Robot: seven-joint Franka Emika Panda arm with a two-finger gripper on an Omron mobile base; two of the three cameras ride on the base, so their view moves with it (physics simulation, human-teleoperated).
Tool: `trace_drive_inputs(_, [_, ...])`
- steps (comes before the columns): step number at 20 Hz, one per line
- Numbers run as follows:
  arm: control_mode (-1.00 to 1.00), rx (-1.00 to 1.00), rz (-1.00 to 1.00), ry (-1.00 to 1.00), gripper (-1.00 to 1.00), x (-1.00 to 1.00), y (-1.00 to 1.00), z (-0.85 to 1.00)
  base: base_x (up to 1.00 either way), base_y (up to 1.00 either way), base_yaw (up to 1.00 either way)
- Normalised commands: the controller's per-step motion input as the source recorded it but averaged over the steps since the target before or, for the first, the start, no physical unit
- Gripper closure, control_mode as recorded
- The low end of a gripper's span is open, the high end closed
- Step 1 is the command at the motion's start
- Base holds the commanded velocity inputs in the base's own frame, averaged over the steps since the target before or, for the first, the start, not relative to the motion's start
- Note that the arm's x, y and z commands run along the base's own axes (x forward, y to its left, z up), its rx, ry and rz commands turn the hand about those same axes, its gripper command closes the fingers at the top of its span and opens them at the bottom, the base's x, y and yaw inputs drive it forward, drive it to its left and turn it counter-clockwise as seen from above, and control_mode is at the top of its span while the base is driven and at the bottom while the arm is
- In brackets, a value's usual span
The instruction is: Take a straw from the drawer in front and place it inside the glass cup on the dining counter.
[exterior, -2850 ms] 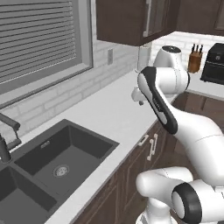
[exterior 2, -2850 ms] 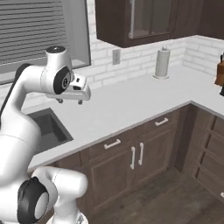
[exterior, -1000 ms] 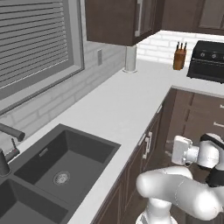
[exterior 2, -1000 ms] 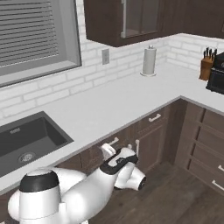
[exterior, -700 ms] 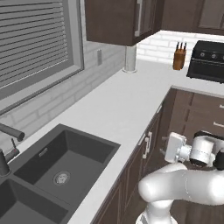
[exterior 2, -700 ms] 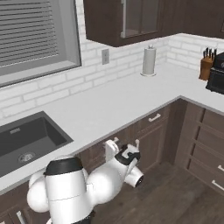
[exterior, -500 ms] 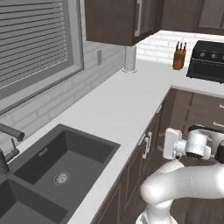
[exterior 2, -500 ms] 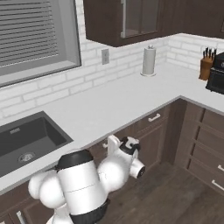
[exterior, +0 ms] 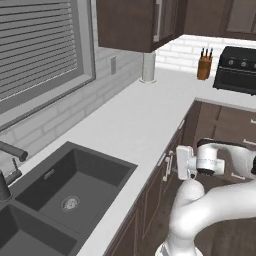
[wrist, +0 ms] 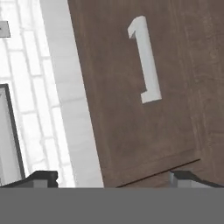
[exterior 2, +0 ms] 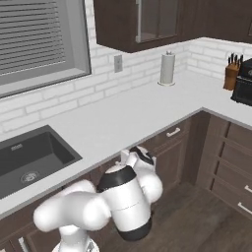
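Observation:
My gripper (wrist: 113,178) stands open, its two dark fingertips (wrist: 41,176) wide apart with nothing between them. It faces the dark brown drawer (wrist: 131,131) just under the white worktop edge (wrist: 65,96). The drawer's silver bar handle (wrist: 144,59) lies ahead of the fingers, a short gap away. In the left base view the gripper (exterior: 179,163) is held low against the cabinet fronts, beside a silver handle (exterior: 169,165). The straw, the glass cup and the dining counter are out of view.
A dark sink (exterior: 75,190) is set in the worktop (exterior: 135,115) at the left. A paper towel roll (exterior 2: 167,69), a knife block (exterior: 203,67) and a black appliance (exterior: 237,70) stand at the far end. More drawers (exterior 2: 231,162) line the right corner above a wooden floor (exterior 2: 197,221).
The arm has swung left and the hand has closed in on the drawer front under the worktop edge. The jaws have stayed open.

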Motion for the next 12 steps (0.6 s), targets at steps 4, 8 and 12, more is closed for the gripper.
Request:
trace_drive_inputs(4, [-1.00, 0.07, 0.00, 0.02, -1.00, 0.40, -0.04, -0.51, 0.00, 0.00, 0.00])
trace_drive_inputs(8, [-1.00, 0.07, 0.00, 0.07, -1.00, 0.57, 0.00, -0.28, 0.00, 0.00, 0.00])
trace_drive_inputs(12, [-1.00, 0.05, 0.00, 0.13, -1.00, 0.63, 0.00, -0.22, 0.00, 0.00, 0.00])
